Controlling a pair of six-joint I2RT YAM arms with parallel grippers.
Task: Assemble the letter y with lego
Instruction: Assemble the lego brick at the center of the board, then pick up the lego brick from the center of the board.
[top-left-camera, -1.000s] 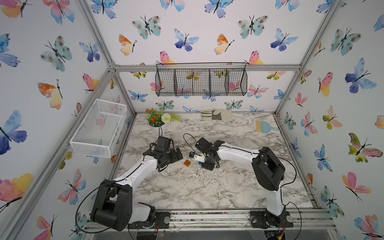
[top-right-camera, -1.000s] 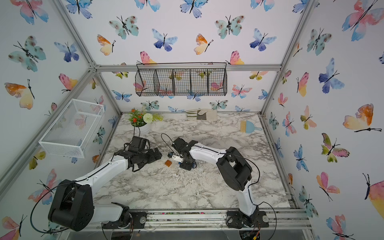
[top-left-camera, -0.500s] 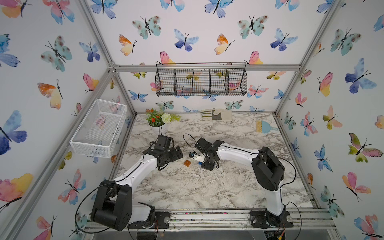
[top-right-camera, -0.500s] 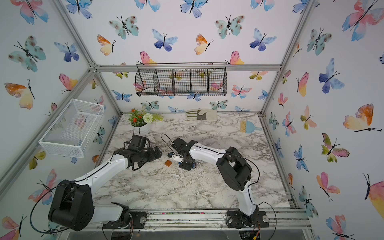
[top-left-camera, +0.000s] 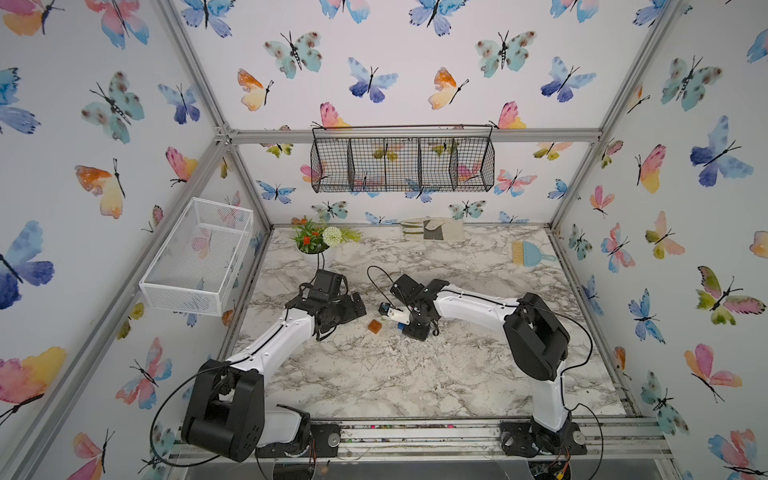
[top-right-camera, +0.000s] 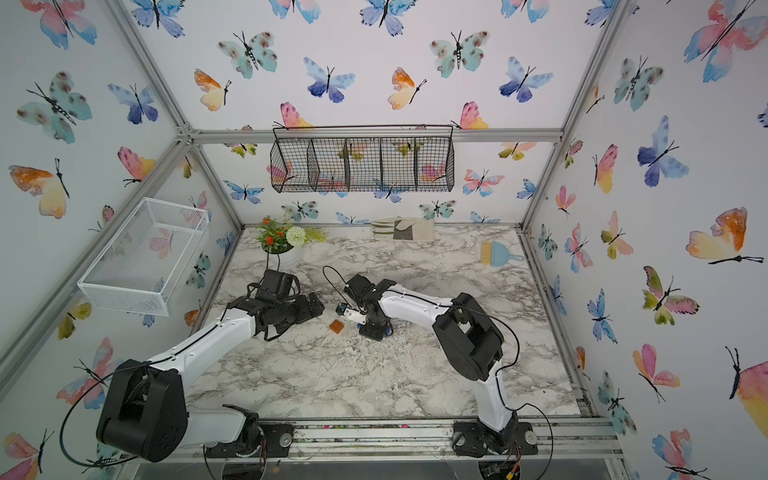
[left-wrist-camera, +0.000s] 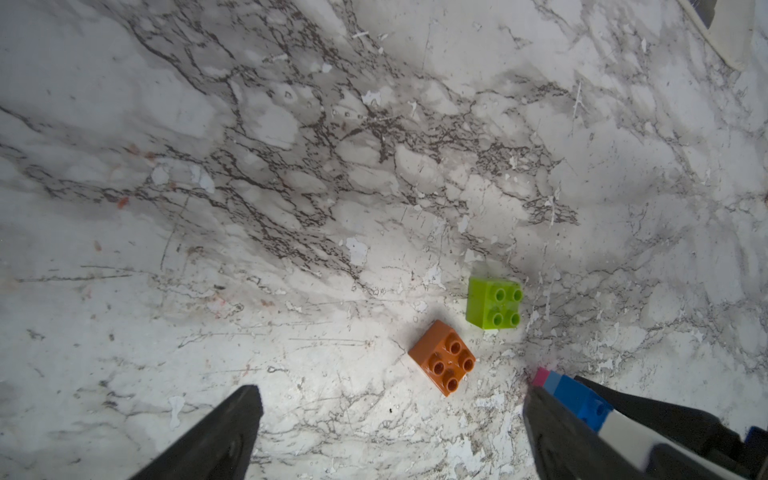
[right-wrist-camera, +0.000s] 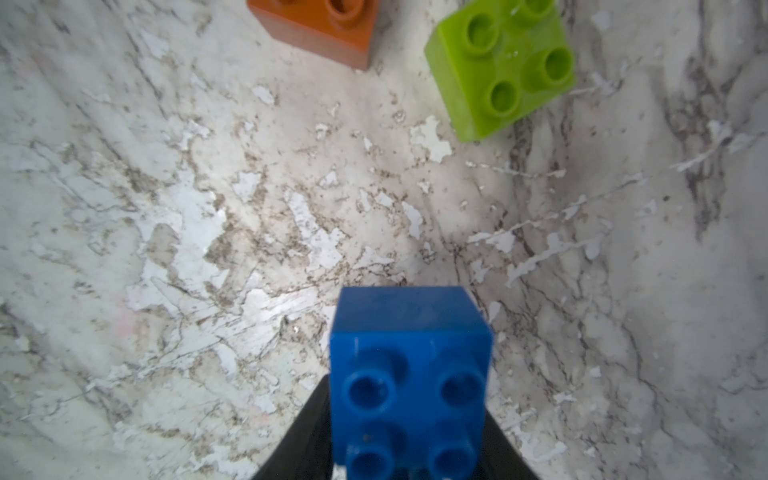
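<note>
- On the marble-patterned table (left-wrist-camera: 291, 166), between the two arms, the lego lies in three groups: an orange brick (left-wrist-camera: 442, 357), a lime green brick (left-wrist-camera: 494, 302) and a joined blue-and-pink stack.
- Position of the orange brick: studs up, loose, just beside the lime green brick, with a narrow gap separating them. In a top view (top-left-camera: 374, 326) it lies between the two grippers.
- Position of the lime green brick: studs up, loose, clear of both grippers.
- State of the right gripper (right-wrist-camera: 407, 399): grasping a blue brick (right-wrist-camera: 409, 332). One finger lies against each side face, and the studs face the wrist camera.
- Stack detail, left wrist view: a pink brick (left-wrist-camera: 541, 376) forms the far end of the blue stack, near the orange brick. Contact with the table cannot be determined.
- State of the left gripper (left-wrist-camera: 390, 395): released, jaws spread wide, holding nothing, with the orange brick just ahead of its fingertips.
- Status of the letter y: not yet assembled. The green and orange bricks remain separate from the stack.
</note>
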